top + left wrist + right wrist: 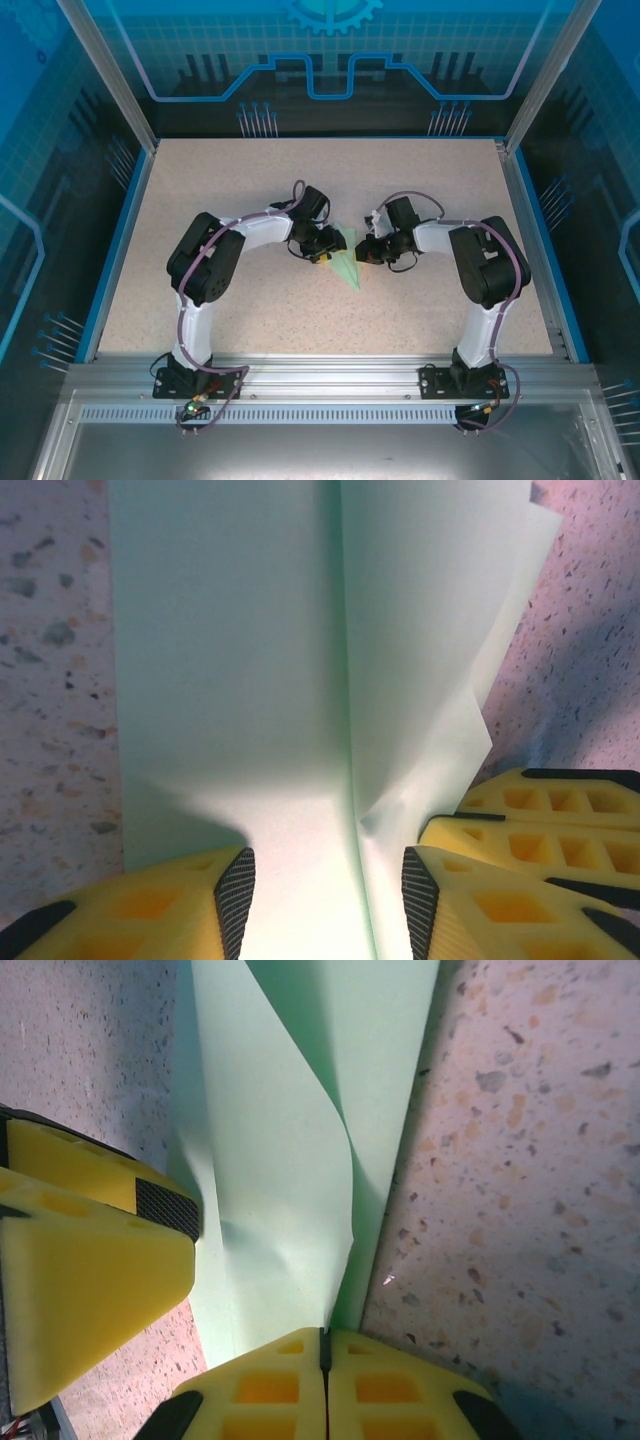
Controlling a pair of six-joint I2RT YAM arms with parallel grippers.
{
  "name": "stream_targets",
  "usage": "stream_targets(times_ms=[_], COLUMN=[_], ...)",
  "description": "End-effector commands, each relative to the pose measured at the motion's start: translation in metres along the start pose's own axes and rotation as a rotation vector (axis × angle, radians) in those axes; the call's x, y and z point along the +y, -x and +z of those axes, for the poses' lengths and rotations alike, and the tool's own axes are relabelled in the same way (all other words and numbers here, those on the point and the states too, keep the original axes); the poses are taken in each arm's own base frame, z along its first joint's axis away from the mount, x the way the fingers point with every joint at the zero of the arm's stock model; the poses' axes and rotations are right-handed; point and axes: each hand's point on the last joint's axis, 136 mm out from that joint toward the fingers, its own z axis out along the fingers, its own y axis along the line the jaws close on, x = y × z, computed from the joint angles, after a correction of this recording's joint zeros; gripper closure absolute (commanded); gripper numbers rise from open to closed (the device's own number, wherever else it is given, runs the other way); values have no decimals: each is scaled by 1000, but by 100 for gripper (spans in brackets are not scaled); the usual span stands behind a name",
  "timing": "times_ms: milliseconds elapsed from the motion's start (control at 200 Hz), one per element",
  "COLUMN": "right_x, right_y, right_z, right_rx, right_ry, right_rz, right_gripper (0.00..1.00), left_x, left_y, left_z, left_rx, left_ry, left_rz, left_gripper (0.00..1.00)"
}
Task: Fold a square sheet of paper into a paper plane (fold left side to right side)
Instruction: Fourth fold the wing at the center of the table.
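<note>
While both arms bend inward mid-table, table: speckled beige top, blue rim.
L arm: black-and-white, reaching right twd centre.
R arm: same build, reaching left.
paper: thin pale mint-green sheet, folded to slim pointed shape w/ centre crease, lying at table centre btwn grippers, tip twd near edge.
L gripper: yellow-and-black, jaws partly apart, straddling the crease.
R gripper: same colours, jaws closed tight, pinching a lifted flap edge.

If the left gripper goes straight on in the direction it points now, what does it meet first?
Most likely the green paper: it already lies between the open fingers of the left gripper and runs on ahead. Height is unclear.
</note>
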Motion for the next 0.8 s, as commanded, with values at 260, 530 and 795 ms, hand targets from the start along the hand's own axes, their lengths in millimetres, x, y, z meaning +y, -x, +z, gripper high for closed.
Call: stream_targets(times_ms=[260,530,795], right_x=[-27,-26,-26], right_y=[-17,-16,-17], right_z=[5,5,4], right_rx=[59,56,62], right_ry=[-98,-94,-102], right_rz=[50,48,41], right_gripper=[95,95,95], left_x=[-16,-33,-34], left_y=[-3,1,8], left_z=[-39,-23,-3], left_rx=[-39,10,42], left_ry=[27,-15,-18], left_rz=[68,92,86], left_gripper=[58,67,67])
